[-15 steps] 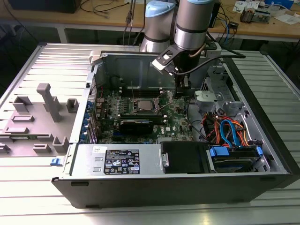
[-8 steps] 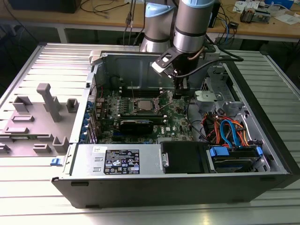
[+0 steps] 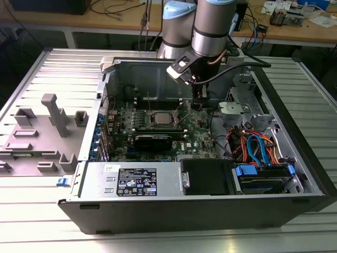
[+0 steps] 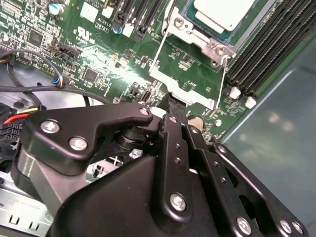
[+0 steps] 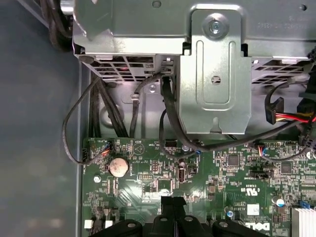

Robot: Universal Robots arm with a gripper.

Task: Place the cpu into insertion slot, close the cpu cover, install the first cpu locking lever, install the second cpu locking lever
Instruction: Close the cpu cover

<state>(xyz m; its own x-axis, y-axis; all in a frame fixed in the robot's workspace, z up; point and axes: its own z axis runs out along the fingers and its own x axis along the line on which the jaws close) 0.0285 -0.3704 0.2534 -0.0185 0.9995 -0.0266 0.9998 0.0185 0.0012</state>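
The cpu (image 4: 224,12) lies in the insertion slot (image 3: 158,117) on the green motherboard, its silver top showing. Beside the chip sits the cpu cover (image 4: 187,32), open and tilted up from the socket. Two thin wire locking levers (image 4: 157,49) run beside the socket; in the exterior view they seem to stand up from the board. My gripper (image 4: 174,101) is shut, with nothing between its black fingers. Its tip hovers just above the board, a short way from the socket's corner. In the exterior view the gripper (image 3: 199,105) hangs to the right of the socket. The gripper (image 5: 173,201) points down at the board.
A black graphics card (image 3: 152,141) lies in front of the socket. Long black memory slots (image 4: 261,54) flank it. A metal drive cage (image 5: 212,74) and black cables (image 5: 168,123) are close to the arm. Coloured cables (image 3: 253,145) fill the case's right side. A grey fixture (image 3: 42,132) stands outside.
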